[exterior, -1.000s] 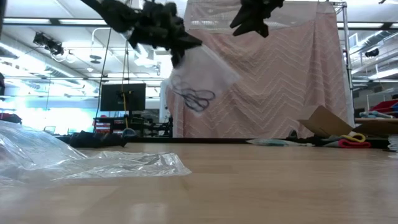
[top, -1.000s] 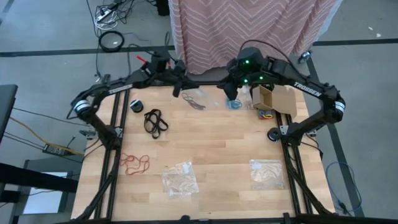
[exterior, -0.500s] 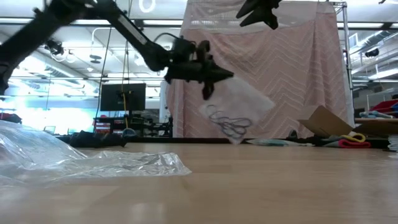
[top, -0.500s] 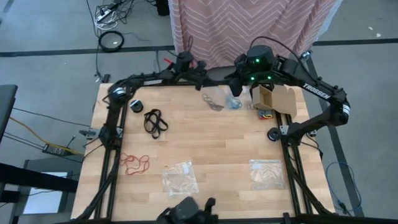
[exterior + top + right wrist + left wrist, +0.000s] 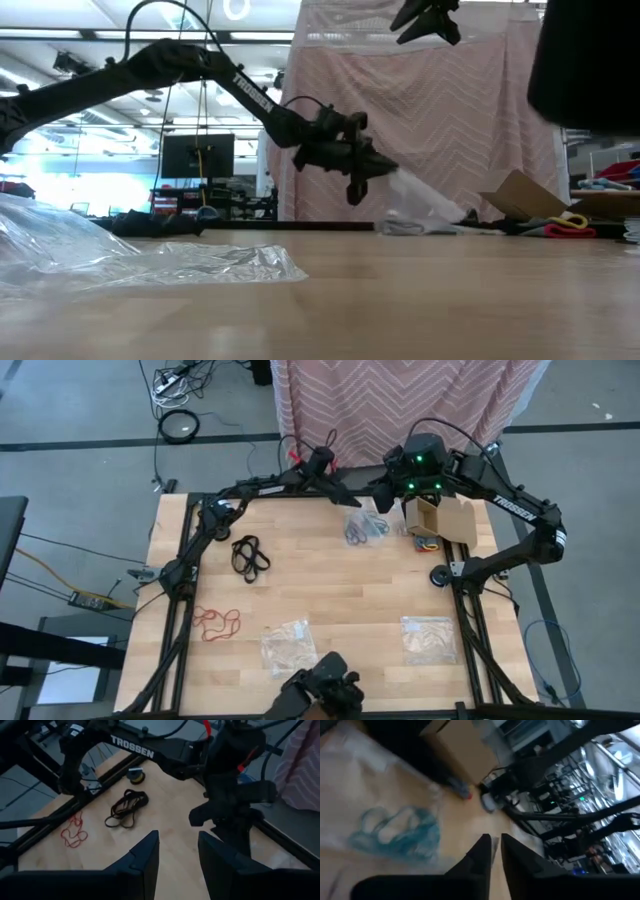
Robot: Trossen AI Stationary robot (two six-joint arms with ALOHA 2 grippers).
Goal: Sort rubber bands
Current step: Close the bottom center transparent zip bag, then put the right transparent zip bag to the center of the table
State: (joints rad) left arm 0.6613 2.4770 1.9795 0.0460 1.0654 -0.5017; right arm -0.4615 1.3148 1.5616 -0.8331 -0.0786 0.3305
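Black rubber bands (image 5: 250,555) lie lengthwise toward the table's far edge.

Four rubber band clusters (image 5: 250,555) — four clear bags (image 5: 289,647), one cardboard box (image 5: 440,518).

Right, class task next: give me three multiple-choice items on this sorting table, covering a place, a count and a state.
1. Where do the black rubber bands lie? A on bare wood in the table's left half; B on the cardboard box; C on the floor.
2. How many clear bags lie along the edge farthest from the pink curtain? A one; B two; C four.
3. The right tool is: A open and empty; B shut on teal bands; C shut on a bag.
Answers: 1 A, loose on the wood; 2 B, one left, one right; 3 A, parted fingers, nothing between.
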